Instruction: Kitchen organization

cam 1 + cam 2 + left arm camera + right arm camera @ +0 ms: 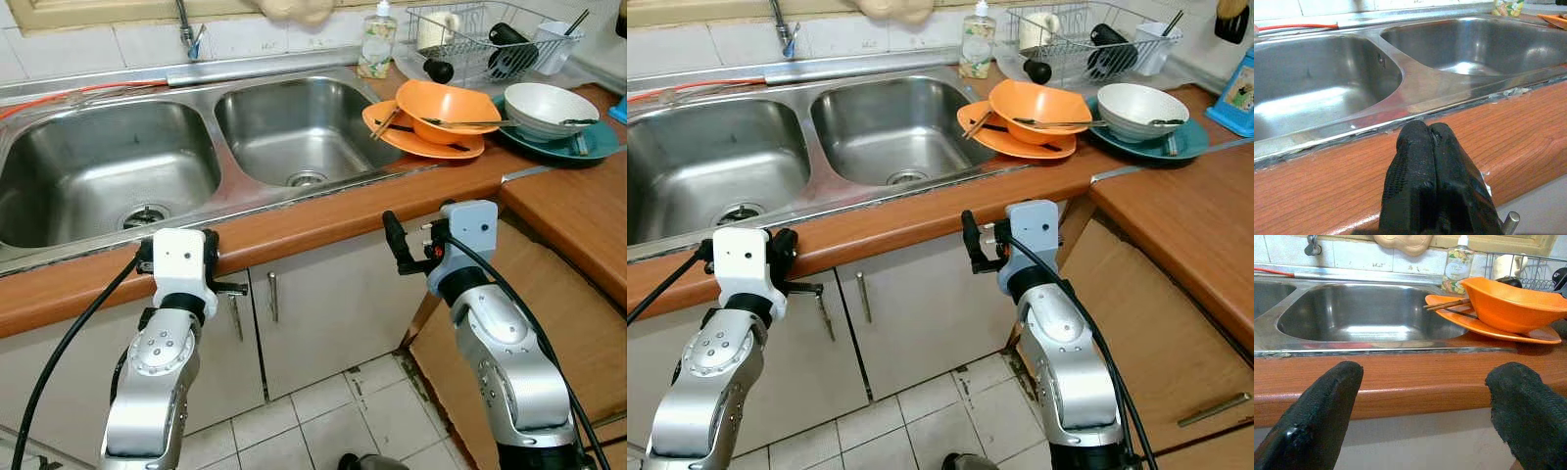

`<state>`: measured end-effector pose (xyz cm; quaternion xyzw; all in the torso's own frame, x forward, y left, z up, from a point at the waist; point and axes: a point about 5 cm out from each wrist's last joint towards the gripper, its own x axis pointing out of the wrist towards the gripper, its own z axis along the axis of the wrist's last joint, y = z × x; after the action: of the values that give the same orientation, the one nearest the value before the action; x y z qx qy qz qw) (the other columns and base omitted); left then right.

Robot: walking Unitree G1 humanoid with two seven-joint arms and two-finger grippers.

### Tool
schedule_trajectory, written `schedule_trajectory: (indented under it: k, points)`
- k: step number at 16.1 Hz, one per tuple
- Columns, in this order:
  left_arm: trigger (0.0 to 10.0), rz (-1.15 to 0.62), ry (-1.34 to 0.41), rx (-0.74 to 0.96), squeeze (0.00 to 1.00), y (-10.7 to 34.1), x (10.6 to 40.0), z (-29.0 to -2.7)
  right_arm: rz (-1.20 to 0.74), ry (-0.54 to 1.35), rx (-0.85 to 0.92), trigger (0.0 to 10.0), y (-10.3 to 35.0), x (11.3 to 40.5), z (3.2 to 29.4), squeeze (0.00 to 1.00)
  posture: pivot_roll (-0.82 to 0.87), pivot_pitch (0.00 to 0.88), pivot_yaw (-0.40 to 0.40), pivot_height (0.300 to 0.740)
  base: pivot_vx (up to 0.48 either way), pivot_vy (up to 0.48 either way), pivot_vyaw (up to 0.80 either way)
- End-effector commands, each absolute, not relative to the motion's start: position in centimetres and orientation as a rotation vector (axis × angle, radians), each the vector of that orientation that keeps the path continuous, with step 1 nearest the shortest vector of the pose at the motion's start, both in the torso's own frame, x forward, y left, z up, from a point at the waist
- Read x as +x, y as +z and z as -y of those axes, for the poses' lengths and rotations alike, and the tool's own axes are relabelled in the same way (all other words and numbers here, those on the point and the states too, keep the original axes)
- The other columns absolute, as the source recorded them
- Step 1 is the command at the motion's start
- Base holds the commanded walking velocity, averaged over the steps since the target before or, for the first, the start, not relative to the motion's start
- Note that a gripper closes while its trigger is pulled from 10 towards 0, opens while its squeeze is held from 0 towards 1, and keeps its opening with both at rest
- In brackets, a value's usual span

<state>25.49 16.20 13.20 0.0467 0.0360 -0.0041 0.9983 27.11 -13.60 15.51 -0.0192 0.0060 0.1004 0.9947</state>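
An orange bowl rests on an orange plate with chopsticks, on the wooden counter right of the double steel sink. Beside them a white bowl sits on a teal plate with cutlery across it. My left gripper is shut and empty, at the counter's front edge below the left basin. My right gripper stands open with nothing between its fingers, level with the counter edge, in front of the right basin and the orange dishes.
A dish rack with cups and utensils and a soap bottle stand at the back right. The faucet rises behind the sink. Cabinet doors are below the counter, which turns toward me on the right. Tiled floor lies underneath.
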Motion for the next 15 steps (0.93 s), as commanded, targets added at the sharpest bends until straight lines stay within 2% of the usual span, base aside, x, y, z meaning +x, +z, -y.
schedule_trajectory:
  k: [1,3,15]
  points:
    - [10.0,-0.063,-0.02,0.106,0.0,13.34,25.69,-15.94,-0.031,0.206,-0.049,10.0,15.28,27.08,13.64,1.0,-0.06,0.0,-0.001,0.74,0.0,0.0,0.0]
    - [10.0,-0.063,-0.022,0.107,0.0,13.33,25.7,-15.91,-0.031,0.207,-0.049,10.0,15.28,27.08,13.63,1.0,-0.06,0.0,-0.001,0.74,0.0,0.0,0.0]
    - [10.0,-0.071,-0.028,0.099,0.0,13.14,25.67,-15.79,-0.028,0.222,-0.064,10.0,15.28,27.02,13.41,1.0,-0.06,0.0,-0.002,0.74,0.0,-0.241,0.0]
